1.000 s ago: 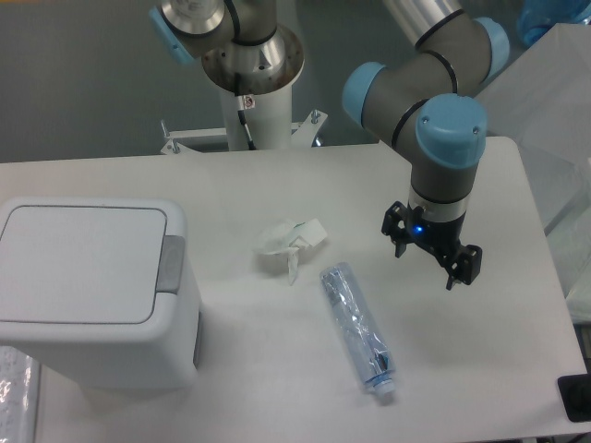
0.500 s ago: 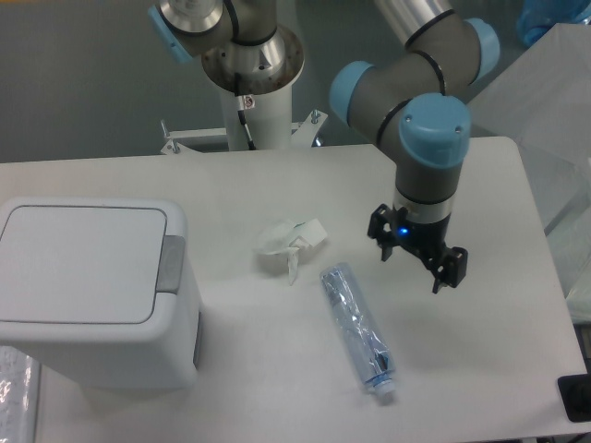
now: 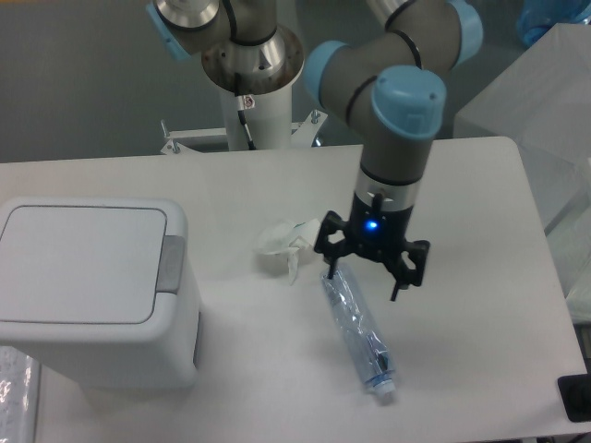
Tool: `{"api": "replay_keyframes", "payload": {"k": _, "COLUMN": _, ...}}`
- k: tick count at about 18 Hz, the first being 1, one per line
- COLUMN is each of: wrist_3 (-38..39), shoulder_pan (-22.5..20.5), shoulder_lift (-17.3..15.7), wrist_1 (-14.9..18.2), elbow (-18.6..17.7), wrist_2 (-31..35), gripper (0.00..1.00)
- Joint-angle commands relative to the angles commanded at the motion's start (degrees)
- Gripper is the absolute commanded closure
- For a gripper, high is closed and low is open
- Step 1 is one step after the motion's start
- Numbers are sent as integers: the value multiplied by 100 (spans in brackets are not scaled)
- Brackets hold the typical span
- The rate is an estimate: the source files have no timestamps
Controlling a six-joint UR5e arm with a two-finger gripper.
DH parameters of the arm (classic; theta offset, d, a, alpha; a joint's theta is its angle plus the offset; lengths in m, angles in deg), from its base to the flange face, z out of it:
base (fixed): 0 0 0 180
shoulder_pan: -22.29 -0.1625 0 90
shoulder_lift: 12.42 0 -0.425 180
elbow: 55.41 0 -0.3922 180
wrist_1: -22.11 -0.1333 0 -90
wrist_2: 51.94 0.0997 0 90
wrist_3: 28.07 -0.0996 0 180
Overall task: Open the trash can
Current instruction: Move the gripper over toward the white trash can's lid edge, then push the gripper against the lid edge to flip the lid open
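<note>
The trash can sits at the left edge of the desk, towards the front corner, with its flat white lid down and flush, so the opening is not yet done. The grey push-button strip runs along the rim on the side facing the middle of the desk. The hand hangs with its fingers spread wide and holding nothing, near the middle of the desk, just above the upper end of a crushed clear plastic bottle and beside a crumpled white tissue; it is well apart from the can. To do this step well, I judge the hand should travel towards the left edge at a height that clears both the bottle and the tissue, then narrow its fingers so that one firm tip can meet the grey strip. The press should come straight down on the middle of the strip, not on the lid panel, which would hold it down. Pushing off-centre risks sliding the light can along the desk.
</note>
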Motion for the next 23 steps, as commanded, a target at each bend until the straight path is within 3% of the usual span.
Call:
{"api": "replay_keyframes", "payload": {"k": 4, "wrist_3": 978, "shoulder_pan": 273, "shoulder_lift": -62, "wrist_1": -9, "elbow": 324, "wrist_2": -149, "gripper": 0}}
{"api": "replay_keyframes", "payload": {"k": 10, "wrist_3": 2322, "shoulder_pan": 414, "shoulder_lift": -79, "wrist_1": -237, "elbow": 879, "wrist_2": -992, "gripper": 0}}
{"api": "replay_keyframes", "payload": {"k": 13, "wrist_3": 2359, "shoulder_pan": 493, "shoulder_lift": -105, "wrist_1": -264, "elbow": 827, "wrist_2": -1239, "gripper": 0}}
{"api": "replay_keyframes", "payload": {"k": 23, "wrist_3": 2333, "shoulder_pan": 695, "shoulder_lift": -193, "wrist_1": -281, "elbow": 441, "wrist_2": -1178, "gripper": 0}}
